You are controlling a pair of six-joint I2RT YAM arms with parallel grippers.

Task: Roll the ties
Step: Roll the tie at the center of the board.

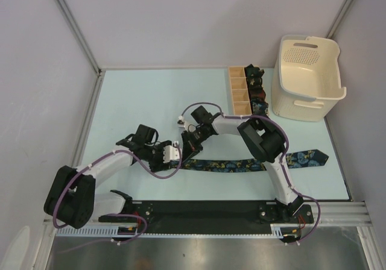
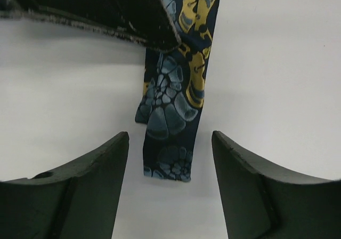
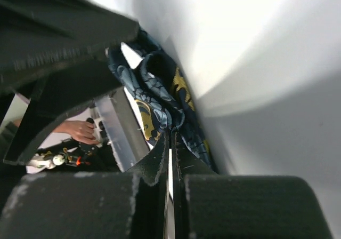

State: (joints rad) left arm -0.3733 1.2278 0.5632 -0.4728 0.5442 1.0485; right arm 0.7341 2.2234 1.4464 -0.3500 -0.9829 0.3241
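1. Because a roll most likely starts from the narrow end, both pincers sit at the left tip of the floral tie [image 1: 241,164]. It lies flat across the lower middle of the worktop [image 1: 139,101], with its wide pointed end to the right.
2. Right pincer [image 3: 171,143]: clenched, fingers together on a small fold at the tie's narrow end. Its wrist view shows fabric bunched into a loop just ahead of the tips. Judgement: this pinch forms the core of the coil.
3. Left pincer [image 2: 170,140]: released, fingers apart on either side of the tie's tip and not touching it. Judgement: placed to steady or re-grip the tip while the other pincer turns.
4. Rolled ties [image 1: 257,89] sit along the right side of the wooden box [image 1: 239,92], upper right of the frame. Whether they lie inside compartments, I cannot tell. The cream basket [image 1: 307,95] stands just beside them.
5. Room: there is open worktop above and to the left of the pincers. To the right, the right arm crosses over the tie's length, so rolling that way runs toward it. The worktop's near edge is close below the tie.
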